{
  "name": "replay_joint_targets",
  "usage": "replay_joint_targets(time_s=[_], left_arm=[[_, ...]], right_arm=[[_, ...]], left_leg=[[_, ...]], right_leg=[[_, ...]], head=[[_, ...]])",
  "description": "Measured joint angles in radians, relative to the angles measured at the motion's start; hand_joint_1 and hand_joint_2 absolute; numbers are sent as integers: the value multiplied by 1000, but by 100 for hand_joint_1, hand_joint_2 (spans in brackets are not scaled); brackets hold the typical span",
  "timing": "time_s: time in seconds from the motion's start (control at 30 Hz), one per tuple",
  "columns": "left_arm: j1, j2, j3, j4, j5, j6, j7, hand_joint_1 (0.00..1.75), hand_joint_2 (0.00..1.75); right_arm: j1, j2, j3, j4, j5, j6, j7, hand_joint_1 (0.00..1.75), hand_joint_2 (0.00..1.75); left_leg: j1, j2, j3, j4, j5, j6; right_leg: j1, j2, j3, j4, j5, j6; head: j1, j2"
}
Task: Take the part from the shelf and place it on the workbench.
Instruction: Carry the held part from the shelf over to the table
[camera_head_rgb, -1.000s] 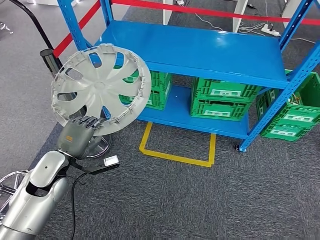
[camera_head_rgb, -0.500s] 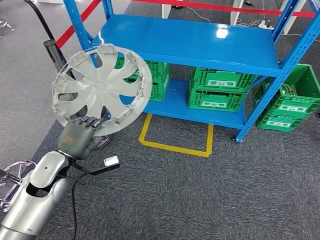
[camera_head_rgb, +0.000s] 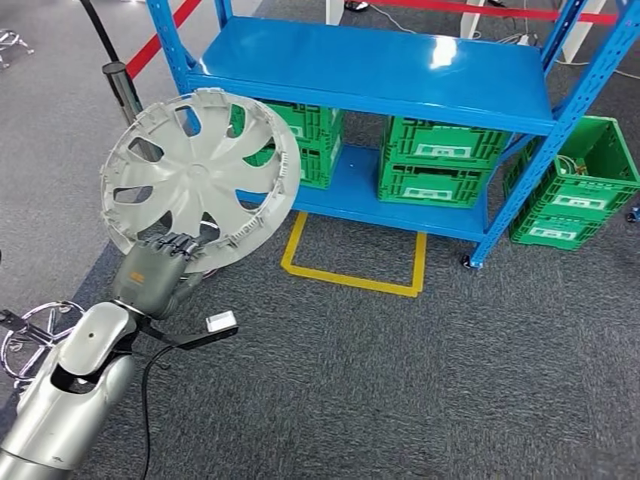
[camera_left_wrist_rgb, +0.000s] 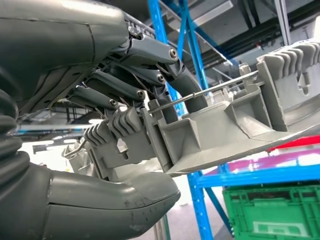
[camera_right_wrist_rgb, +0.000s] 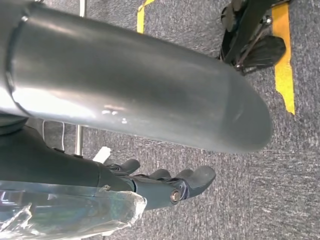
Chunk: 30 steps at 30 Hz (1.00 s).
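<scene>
Upper left of frame: left hand (camera_head_rgb: 155, 272) pinches wheel cover (camera_head_rgb: 198, 175) at its lower rim; light, stiff plastic, clips fragile; right hand (camera_right_wrist_rgb: 166, 186) fingers extended, empty

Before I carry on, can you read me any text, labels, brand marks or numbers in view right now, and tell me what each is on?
No text can be read.
White labels on the green crates under the blue shelf: too small and blurred.
Wheel cover held by the left hand: no visible marking.
Small white tag by the left wrist: nothing legible.
Right hand: no lettering seen.
</scene>
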Motion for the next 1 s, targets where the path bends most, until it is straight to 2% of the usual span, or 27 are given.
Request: replay_joint_targets(time_s=[0.07, 0.1, 0.13, 0.17, 0.23, 0.27, 0.3, 0.33, 0.37, 0.43, 0.47, 0.5, 0.57, 0.6, 0.63, 0.67, 0.73, 0.77, 0.8, 0.83, 0.87, 0.93, 0.97, 1.0], left_arm=[[0, 0, 0, 0, 4, 0, -2, 175, 175], [0, 0, 0, 0, 7, 1, -5, 175, 175], [0, 0, 1, 0, 10, 3, -8, 175, 175], [0, 0, 1, 0, 12, 5, -12, 175, 175], [1, 0, 2, 0, 17, 8, -17, 175, 175], [2, 0, 2, 0, 21, 9, -18, 175, 175], [3, -1, 2, 0, 25, 9, -18, 175, 175], [4, -1, 2, 0, 28, 10, -18, 175, 175], [5, -1, 2, 0, 30, 10, -18, 175, 175], [5, -1, 4, 0, 33, 10, -18, 175, 175], [5, -1, 5, -1, 33, 10, -18, 175, 175], [5, -1, 6, -2, 34, 10, -18, 175, 175], [6, -1, 8, -2, 34, 12, -18, 175, 175], [6, -2, 9, -3, 34, 12, -18, 175, 175], [6, -2, 9, -3, 35, 12, -18, 175, 175], [6, -3, 9, -3, 35, 12, -18, 175, 175], [6, -3, 10, -2, 36, 12, -18, 175, 175], [7, -3, 11, -2, 36, 12, -18, 175, 175], [9, -3, 11, -2, 36, 12, -18, 175, 175], [11, -3, 11, -2, 36, 12, -18, 175, 175], [13, -3, 11, -2, 36, 12, -18, 175, 175], [15, -3, 12, -3, 36, 12, -18, 175, 175], [15, -2, 13, -3, 36, 12, -18, 175, 175], [14, -2, 14, -3, 36, 12, -18, 175, 175]], right_arm=[[1, 0, 0, 0, 0, -3, 0, 0, 0], [1, 0, -1, 0, 0, -3, 0, 0, 0], [1, 1, 0, 0, 0, -3, -1, 0, 0], [0, 1, 0, 0, 0, -3, -2, 0, 0], [-1, 1, 0, -1, 0, -3, -3, 0, 0], [-1, 1, 0, -1, 1, -3, -4, 0, 0], [-1, 1, 0, -1, 2, -3, -5, 0, 0], [0, 1, 0, -1, 3, -3, -6, 0, 0], [0, 1, 0, -1, 4, -3, -8, 0, 0], [0, 1, 1, -1, 6, -5, -8, 0, 0], [0, 1, 1, -1, 7, -6, -9, 0, 0], [0, 1, 1, -1, 8, -7, -9, 0, 0], [0, 1, 0, -1, 10, -8, -11, 0, 0], [0, 1, 0, -1, 10, -9, -11, 0, 0], [1, 1, 0, -1, 11, -10, -11, 0, 0], [1, 1, 0, -1, 11, -10, -11, 0, 0], [1, 1, 0, 0, 12, -11, -12, 0, 0], [1, 1, 0, 0, 13, -10, -12, 0, 0], [2, 1, 0, 0, 14, -10, -13, 0, 0], [2, 1, 0, 0, 15, -9, -14, 0, 0], [2, 1, 0, 0, 16, -9, -16, 0, 0], [1, 0, 0, 0, 18, -10, -18, 0, 0], [1, 0, 0, 0, 18, -10, -17, 0, 0], [1, 0, 0, 0, 19, -12, -16, 0, 0]], left_leg=[[1, 0, -10, 1, 12, -9], [2, -2, -15, 6, 5, -14], [3, -4, -25, 25, -20, -20], [5, -5, -39, 65, -60, -26], [9, -8, -76, 194, -151, -35], [10, -8, -88, 254, -176, -38], [11, -8, -89, 288, -181, -40], [12, -8, -69, 280, -167, -39], [12, -8, -30, 235, -143, -37], [10, -8, 75, 85, -110, -27], [9, -8, 111, 28, -107, -23], [6, -8, 130, -5, -109, -19], [3, -8, 128, -18, -106, -10], [3, -7, 126, -21, -100, -4], [5, -5, 122, -24, -93, 4], [7, -4, 117, -28, -86, 10], [7, -2, 101, -27, -73, 18], [6, -2, 93, -26, -68, 19], [5, -2, 85, -25, -63, 19], [5, -3, 79, -24, -59, 17], [5, -3, 75, -23, -55, 15], [3, -4, 70, -19, -52, 10], [1, -4, 67, -15, -50, 6], [-1, -4, 62, -12, -47, 1]], right_leg=[[1, 0, -8, -6, 8, -12], [-1, 0, -16, -7, 15, -22], [-2, -2, -24, -9, 23, -33], [-4, -3, -33, -10, 33, -43], [-3, -5, -54, -9, 51, -51], [-2, -5, -65, -7, 60, -51], [-2, -5, -76, -6, 67, -51], [-1, -5, -86, -4, 73, -50], [-1, -5, -95, -2, 79, -48], [0, -4, -107, 3, 89, -41], [1, -4, -111, 4, 94, -36], [2, -5, -114, 5, 99, -29], [1, -5, -117, 4, 109, -16], [0, -5, -122, 6, 107, -11], [0, -4, -132, 21, 93, -5], [0, -4, -149, 58, 66, -1], [-2, -3, -204, 192, -16, 6], [-2, -3, -228, 259, -47, 9], [-2, -3, -239, 299, -61, 10], [-2, -3, -228, 296, -54, 10], [-2, -3, -195, 251, -31, 9], [-1, -3, -100, 99, 22, 3], [-1, -2, -64, 40, 36, -2], [0, -2, -47, 8, 40, -6]], head=[[0, 0], [0, 0], [-2, 0], [-4, 0], [-7, 0], [-7, 0], [-7, 0], [-7, 0], [-7, 0], [-7, 0], [-7, 0], [-7, 0], [-7, 0], [-8, 0], [-6, 0], [-5, 0], [-2, 0], [-1, 0], [-1, 0], [-1, 0], [-1, 0], [-1, 0], [-1, 0], [-2, 0]])
